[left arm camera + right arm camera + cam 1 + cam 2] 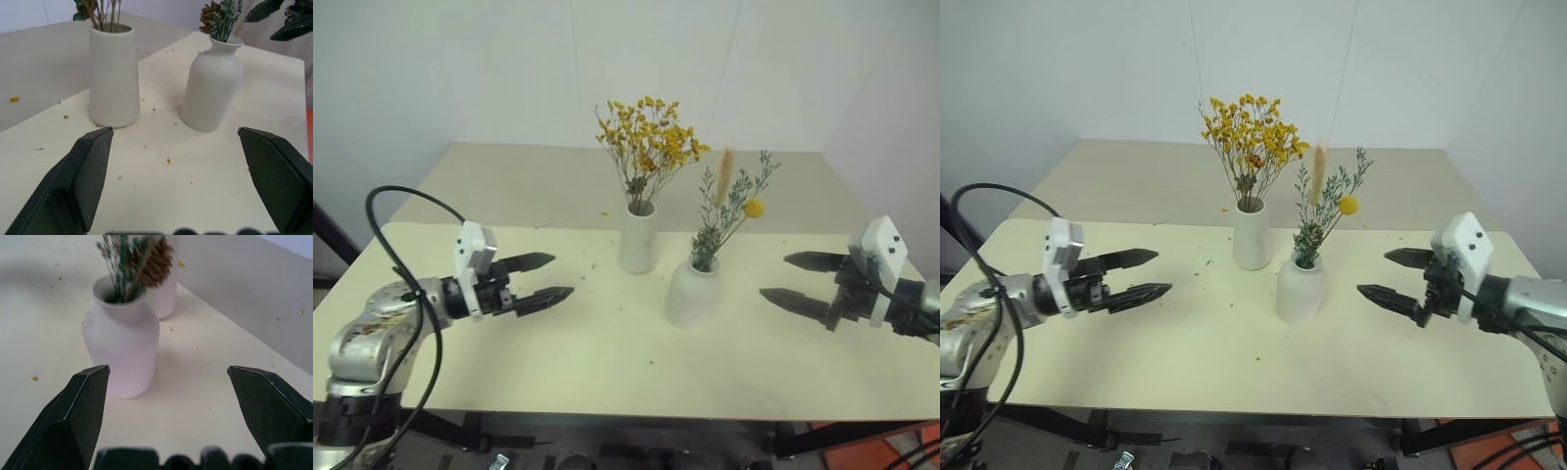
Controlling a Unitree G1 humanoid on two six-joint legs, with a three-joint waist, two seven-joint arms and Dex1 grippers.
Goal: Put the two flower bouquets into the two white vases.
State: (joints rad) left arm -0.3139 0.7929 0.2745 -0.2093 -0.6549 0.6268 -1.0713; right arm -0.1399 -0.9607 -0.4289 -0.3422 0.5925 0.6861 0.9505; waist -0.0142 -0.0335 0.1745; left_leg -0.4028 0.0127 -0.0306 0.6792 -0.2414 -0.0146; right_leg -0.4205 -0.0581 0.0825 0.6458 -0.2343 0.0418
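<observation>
Both bouquets stand in their vases mid-worktop: yellow bouquet (646, 142) in the tall vase (638, 238), grey-green sprig (732, 206) in the squat vase (693, 291). Left pincer (546, 278) and right pincer (791, 281) gape empty; best draw them clear without brushing stems.

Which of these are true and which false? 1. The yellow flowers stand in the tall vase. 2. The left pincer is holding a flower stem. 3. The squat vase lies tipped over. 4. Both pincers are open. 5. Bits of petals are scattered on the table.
1. True: the yellow bouquet stands in the tall vase.
2. False: the left pincer is open, holds nothing and hangs apart from both vases.
3. False: the squat vase stands upright with the grey-green bouquet in it.
4. True: the right pincer is open too, with nothing between its fingers.
5. True: small crumbs lie on the table around the vases.
</observation>
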